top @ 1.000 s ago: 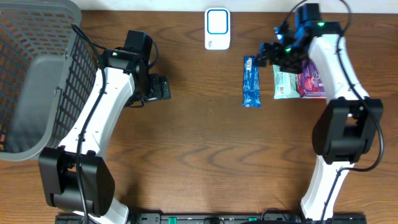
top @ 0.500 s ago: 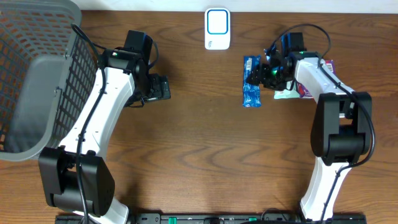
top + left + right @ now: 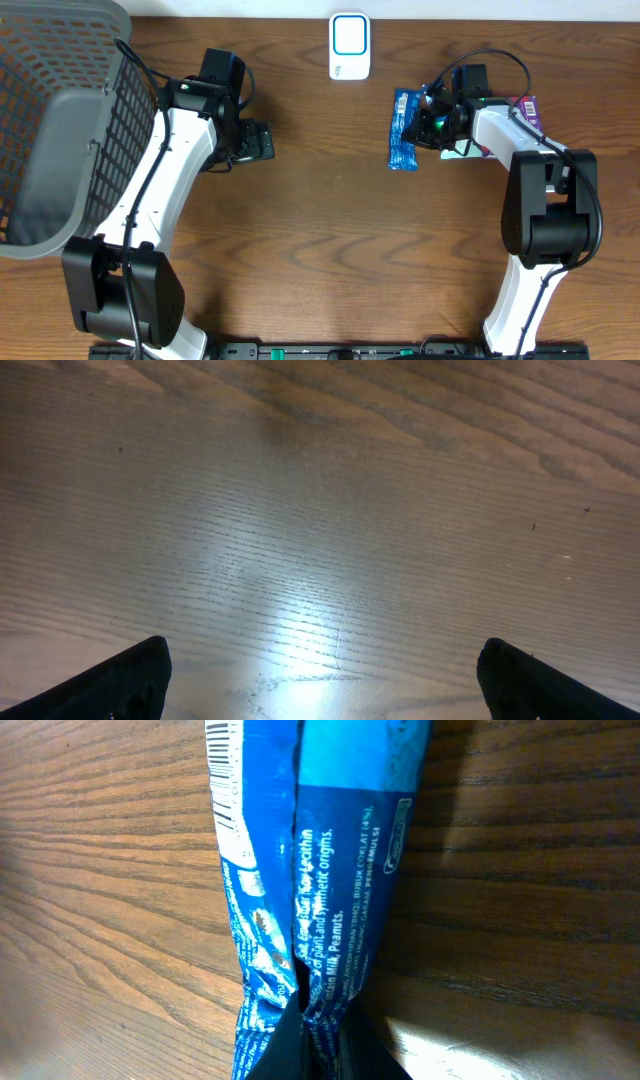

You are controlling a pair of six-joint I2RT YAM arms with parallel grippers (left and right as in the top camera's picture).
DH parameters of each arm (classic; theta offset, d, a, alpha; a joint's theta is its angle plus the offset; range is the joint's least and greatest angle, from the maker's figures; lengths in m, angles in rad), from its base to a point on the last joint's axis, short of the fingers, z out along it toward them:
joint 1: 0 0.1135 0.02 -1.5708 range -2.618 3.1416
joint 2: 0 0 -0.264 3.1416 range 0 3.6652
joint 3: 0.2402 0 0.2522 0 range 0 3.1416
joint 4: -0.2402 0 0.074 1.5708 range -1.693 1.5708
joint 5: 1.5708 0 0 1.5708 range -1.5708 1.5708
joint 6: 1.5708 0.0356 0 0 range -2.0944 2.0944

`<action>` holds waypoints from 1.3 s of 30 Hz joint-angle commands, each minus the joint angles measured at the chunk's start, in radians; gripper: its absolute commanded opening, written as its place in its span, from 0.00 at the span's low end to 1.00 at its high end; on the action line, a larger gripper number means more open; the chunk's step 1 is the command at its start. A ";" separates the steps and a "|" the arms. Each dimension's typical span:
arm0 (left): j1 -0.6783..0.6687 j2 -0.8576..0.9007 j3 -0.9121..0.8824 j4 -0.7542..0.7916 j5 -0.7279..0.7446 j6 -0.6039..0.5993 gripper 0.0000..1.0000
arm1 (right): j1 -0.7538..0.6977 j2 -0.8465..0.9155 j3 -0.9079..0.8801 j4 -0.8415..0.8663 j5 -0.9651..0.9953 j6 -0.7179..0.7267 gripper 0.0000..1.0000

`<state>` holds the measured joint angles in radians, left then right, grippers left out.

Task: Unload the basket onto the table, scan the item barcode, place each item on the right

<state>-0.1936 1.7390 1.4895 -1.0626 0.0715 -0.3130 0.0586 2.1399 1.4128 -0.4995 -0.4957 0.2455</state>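
A: Packet (image 3: 403, 143): where is it, and why that grip?

B: It's on the table (image 3: 330, 230), near the scanner (image 3: 349, 46) and to its right. The right gripper (image 3: 318, 1045) is pinched closed on the packet's middle fold at one end. I judge that leaves the barcode (image 3: 225, 770) at the far end uncovered for scanning.

A: And the left gripper (image 3: 320, 695)?

B: Spread wide over bare wood, holding nothing, well apart from the packet. Probably just keeping clear.

We view a brown wood-grain table (image 3: 330, 230), glare (image 3: 300, 650) whitening its grain; right of the grey mesh basket (image 3: 40, 130), a pale strip (image 3: 250, 8) borders its far edge.
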 commanded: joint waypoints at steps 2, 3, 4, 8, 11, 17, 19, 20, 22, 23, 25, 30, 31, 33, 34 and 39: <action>0.001 -0.005 -0.002 -0.002 -0.013 0.013 0.98 | 0.000 0.006 -0.023 -0.009 0.046 0.001 0.01; 0.001 -0.005 -0.003 -0.002 -0.013 0.013 0.98 | -0.003 0.001 -0.014 -0.019 0.047 0.001 0.01; 0.001 -0.005 -0.002 -0.002 -0.013 0.013 0.98 | -0.006 -0.006 -0.004 -0.031 0.052 0.001 0.01; 0.001 -0.005 -0.002 -0.002 -0.013 0.013 0.98 | -0.008 -0.067 0.069 -0.132 0.177 0.013 0.01; 0.001 -0.005 -0.002 -0.002 -0.013 0.013 0.98 | 0.024 -0.135 0.142 -0.241 0.393 0.012 0.01; 0.001 -0.005 -0.003 -0.002 -0.013 0.013 0.98 | 0.159 -0.204 0.178 -0.338 0.850 0.012 0.01; 0.001 -0.005 -0.002 -0.003 -0.013 0.013 0.98 | 0.202 -0.192 0.175 -0.351 0.924 0.011 0.01; 0.001 -0.005 -0.002 -0.002 -0.013 0.013 0.98 | 0.234 -0.169 0.174 -0.357 0.957 0.000 0.01; 0.001 -0.005 -0.002 -0.002 -0.013 0.013 0.98 | 0.266 -0.133 0.174 -0.361 1.003 -0.003 0.01; 0.001 -0.005 -0.003 -0.002 -0.013 0.013 0.98 | 0.280 -0.111 0.174 -0.362 1.034 -0.003 0.01; 0.001 -0.005 -0.003 -0.002 -0.013 0.013 0.98 | 0.308 -0.058 0.174 -0.365 1.102 -0.003 0.01; 0.001 -0.005 -0.002 -0.002 -0.013 0.013 0.98 | 0.361 0.060 0.175 -0.398 1.144 0.003 0.01; 0.001 -0.005 -0.003 -0.002 -0.013 0.013 0.98 | 0.377 0.077 0.175 -0.412 1.143 0.021 0.01; 0.001 -0.005 -0.003 -0.002 -0.013 0.013 0.98 | 0.404 0.087 0.175 -0.427 1.140 0.046 0.01; 0.001 -0.005 -0.003 -0.002 -0.013 0.013 0.98 | 0.417 0.087 0.175 -0.430 1.140 0.055 0.01; 0.001 -0.005 -0.002 -0.002 -0.013 0.013 0.98 | 0.481 0.063 0.246 -0.471 1.133 0.094 0.02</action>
<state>-0.1936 1.7390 1.4895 -1.0626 0.0715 -0.3130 0.4965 2.2246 1.5929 -0.9474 0.6292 0.2836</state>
